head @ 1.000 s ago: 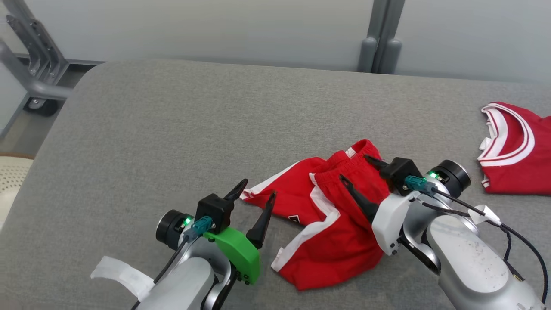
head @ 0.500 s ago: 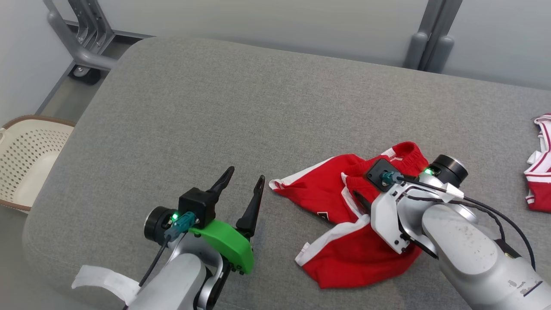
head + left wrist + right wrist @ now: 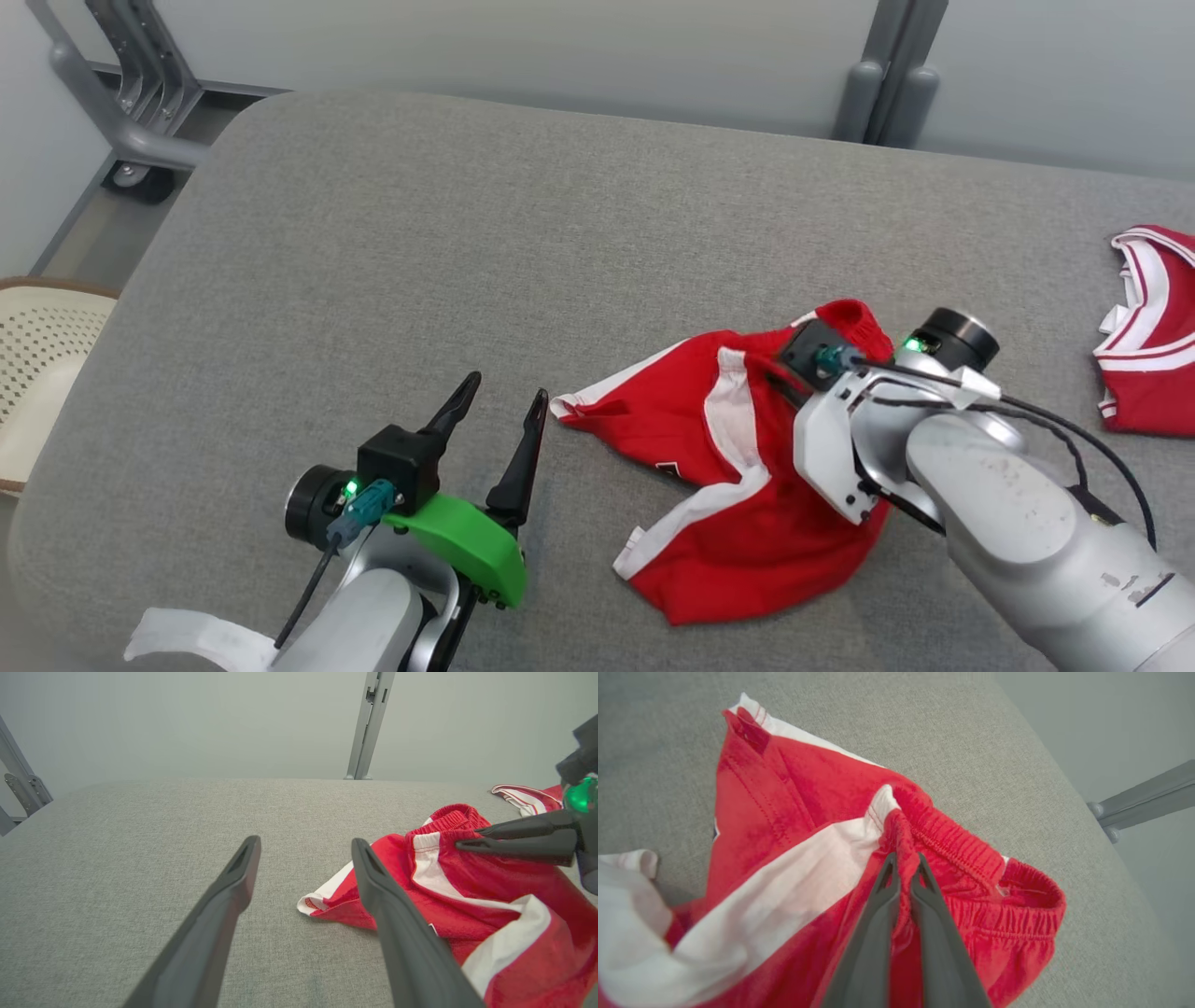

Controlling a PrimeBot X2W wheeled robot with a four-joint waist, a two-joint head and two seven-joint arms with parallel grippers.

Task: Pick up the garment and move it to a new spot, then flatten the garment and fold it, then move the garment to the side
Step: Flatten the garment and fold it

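The garment (image 3: 738, 495) is a pair of red shorts with white side stripes, crumpled on the grey padded table (image 3: 467, 261). My right gripper (image 3: 905, 863) is shut on the elastic waistband of the garment (image 3: 794, 858), a ridge of red cloth pinched between its fingers. From the left wrist the same gripper (image 3: 467, 839) appears with both fingers pressed together on the garment (image 3: 472, 891). My left gripper (image 3: 495, 403) stands open above the bare table, just left of the shorts' white-trimmed leg hem; its fingers (image 3: 238, 877) hold nothing.
A second red and white garment (image 3: 1153, 327) lies at the table's right edge. A cream perforated basket (image 3: 33, 364) stands on the floor to the left. Grey metal frame legs (image 3: 112, 103) and a post (image 3: 882, 84) stand behind the table.
My right gripper has shut on the shorts' waistband, having stood open over it before. The head camera has shifted; the left gripper stays open.
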